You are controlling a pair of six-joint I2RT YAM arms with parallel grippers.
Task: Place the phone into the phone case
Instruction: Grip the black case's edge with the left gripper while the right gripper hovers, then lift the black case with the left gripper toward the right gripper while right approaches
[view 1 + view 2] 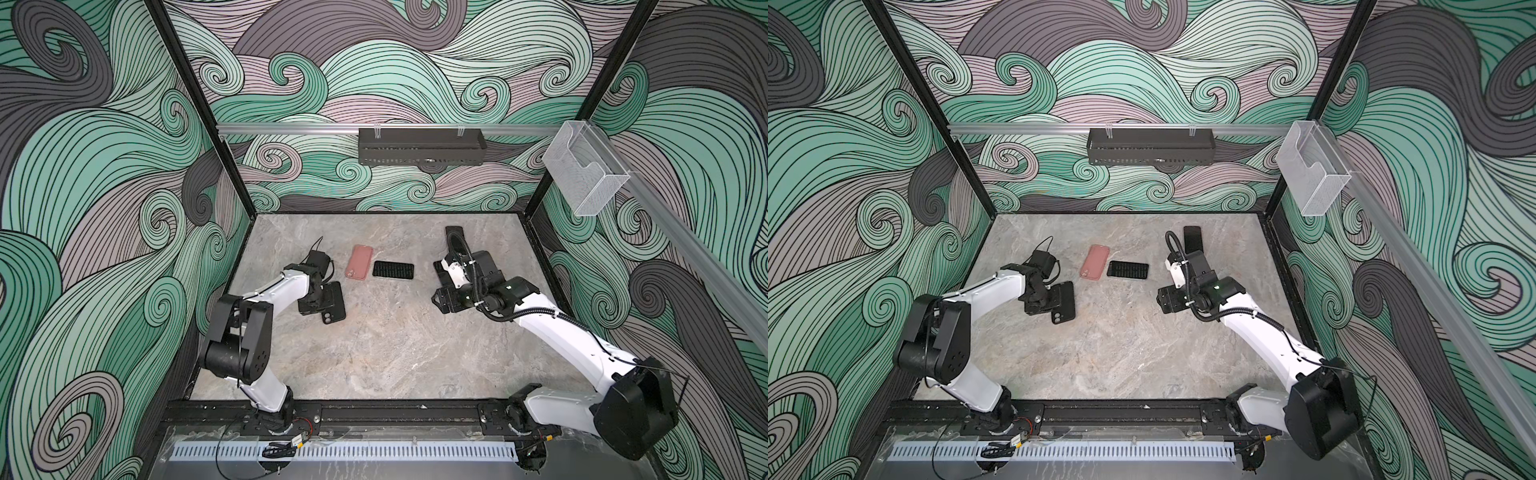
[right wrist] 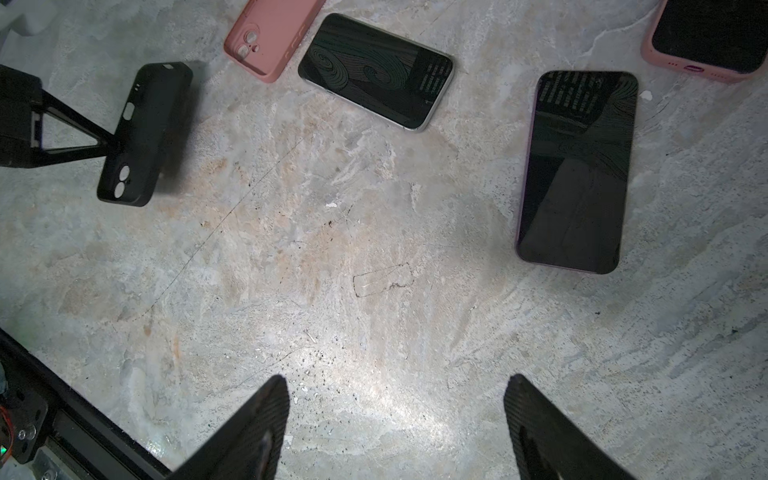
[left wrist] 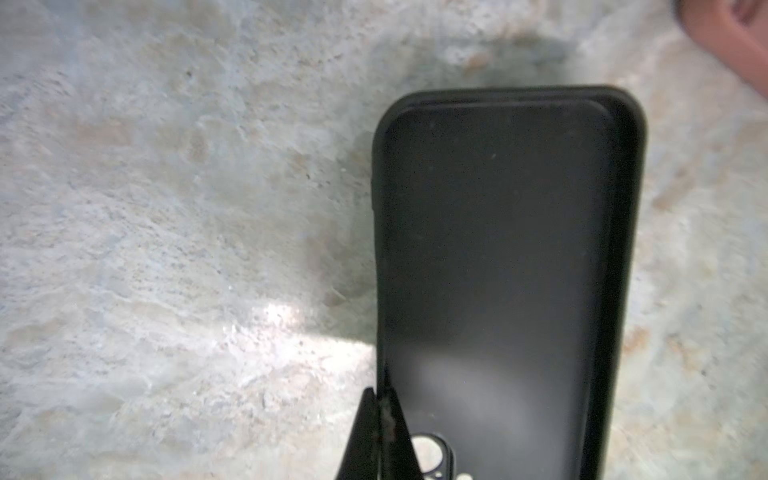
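Observation:
My left gripper (image 3: pixel 380 399) is shut on the long side wall of a black phone case (image 3: pixel 498 270), close to its camera cutout. In both top views the case (image 1: pixel 336 301) (image 1: pixel 1064 300) sits at the left of the table beside that gripper (image 1: pixel 323 297). The right wrist view shows the case (image 2: pixel 145 133) tilted, with its shadow beside it. A black phone with a silver edge (image 1: pixel 393 270) (image 2: pixel 376 70) lies screen up mid-table. A second dark phone with a purple edge (image 2: pixel 577 170) lies nearer my right gripper (image 2: pixel 397 382) (image 1: pixel 446 299), which is open and holds nothing.
An empty pink case (image 1: pixel 358 262) (image 2: pixel 270 37) lies beside the silver-edged phone. A phone in a pink case (image 2: pixel 710 37) lies further off. A dark phone (image 1: pixel 455 237) shows at the back right. A black tray (image 1: pixel 419 145) and a clear box (image 1: pixel 586 174) hang on the walls.

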